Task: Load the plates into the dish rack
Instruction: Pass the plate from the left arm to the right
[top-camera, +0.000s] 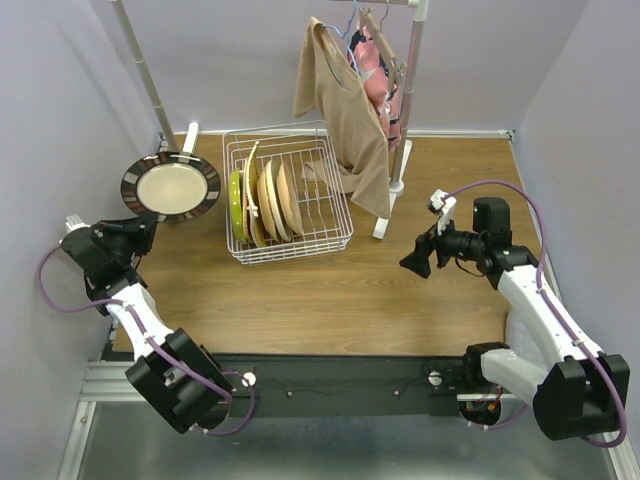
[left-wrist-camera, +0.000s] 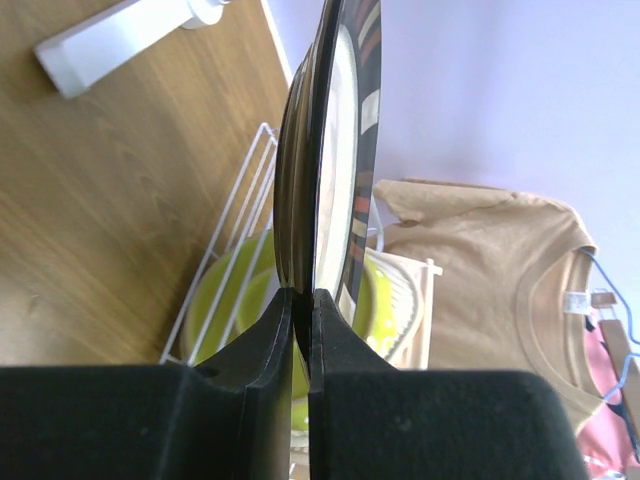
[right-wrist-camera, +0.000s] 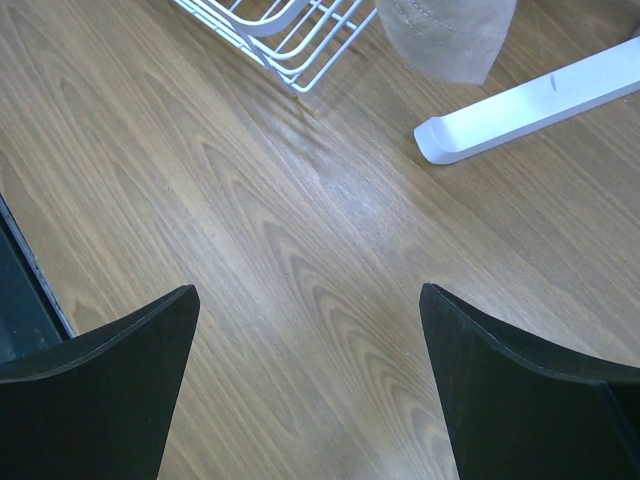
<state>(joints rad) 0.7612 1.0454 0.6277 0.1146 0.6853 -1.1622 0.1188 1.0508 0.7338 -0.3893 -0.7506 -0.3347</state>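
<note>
As you look down from the top camera, your left pincer (top-camera: 150, 222) is clamped on the rim of the dark-rimmed plate (top-camera: 171, 187). That plate is held out at the back left of the surface (top-camera: 330, 300), just beside the dish rack (top-camera: 292, 256) but outside it. Now the rack itself: a row of plates stands on edge between its prongs in the left half. The lime plate (top-camera: 237, 205) is at the far left, and the paler peach and cream plates (top-camera: 275, 198) are packed next to it. Open prongs stand in the right half. A tan shirt (top-camera: 345, 120) hangs from the clothes rail (top-camera: 413, 90) behind, and from this angle its hem crosses the rack's back right corner. Your right pincer (top-camera: 415, 262) hovers over the right side of the surface, well apart from the rack.

Over to your left wrist camera: both fingers (left-wrist-camera: 335, 345) pinch the dark-rimmed plate edge-on, its rim rising straight up from the jaws. Past it you see the rack's white wire and the lime plate inside, with a cream one next to it.

Right wrist camera now: the jaws are spread wide, with only bare wood between them. A corner of the rack peeks in at the top, with the shirt's hem and the rail's white foot (right-wrist-camera: 530, 100) to its right.
</note>
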